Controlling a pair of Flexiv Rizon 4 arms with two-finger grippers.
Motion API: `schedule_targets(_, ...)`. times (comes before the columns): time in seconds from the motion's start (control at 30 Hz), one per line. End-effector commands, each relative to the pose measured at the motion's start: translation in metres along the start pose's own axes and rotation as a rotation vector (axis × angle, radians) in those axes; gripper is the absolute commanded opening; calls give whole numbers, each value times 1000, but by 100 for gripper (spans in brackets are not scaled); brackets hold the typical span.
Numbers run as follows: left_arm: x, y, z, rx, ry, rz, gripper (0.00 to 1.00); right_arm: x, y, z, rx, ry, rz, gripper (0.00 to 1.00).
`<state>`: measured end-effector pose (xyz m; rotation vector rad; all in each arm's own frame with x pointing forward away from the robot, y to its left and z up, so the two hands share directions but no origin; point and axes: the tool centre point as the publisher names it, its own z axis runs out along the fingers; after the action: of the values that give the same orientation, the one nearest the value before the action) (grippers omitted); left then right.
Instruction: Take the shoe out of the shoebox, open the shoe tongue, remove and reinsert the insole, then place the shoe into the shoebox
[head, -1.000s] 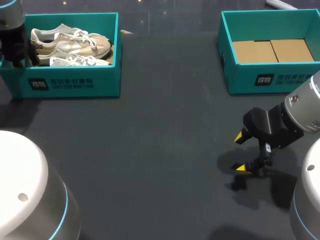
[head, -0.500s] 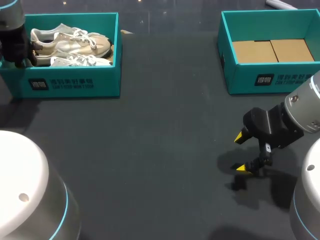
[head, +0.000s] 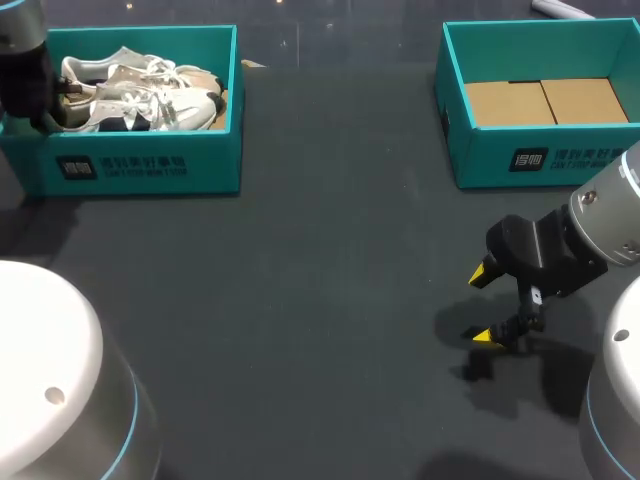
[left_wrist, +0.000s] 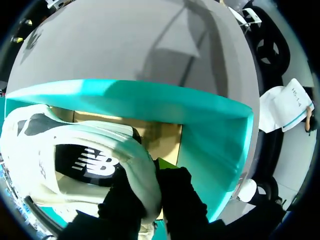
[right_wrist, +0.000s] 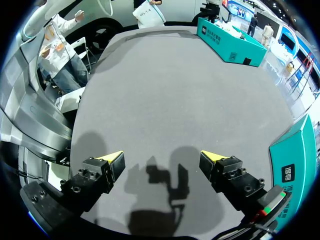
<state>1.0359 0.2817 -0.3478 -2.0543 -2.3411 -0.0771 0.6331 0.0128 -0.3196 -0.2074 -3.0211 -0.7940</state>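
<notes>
One shoe (head: 150, 100) has tipped onto its side inside the left shoebox (head: 150, 165), my left gripper (left_wrist: 154, 182) clamped on its heel end; my right gripper (head: 484, 305) hangs unchanged, spread wide, holding nothing.

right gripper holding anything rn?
No, the right gripper is open, its two yellow tips wide apart with only bare table between them.
</notes>
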Motion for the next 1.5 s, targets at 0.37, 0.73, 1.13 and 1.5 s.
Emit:
schedule_targets(0.37, 7, 8, -24, 7, 38, 20, 0, 2, 0, 0, 2, -3, 1, 100)
schedule_targets(0.73, 15, 21, -46, 8, 55, -9, 0, 2, 0, 0, 2, -3, 1, 100)
schedule_targets(1.13, 16, 29, -80, 12, 64, -25, 0, 2, 0, 0, 2, -3, 1, 100)
schedule_targets(1.5, 15, 17, -143, -11, 90, -27, 0, 2, 0, 0, 2, -3, 1, 100)
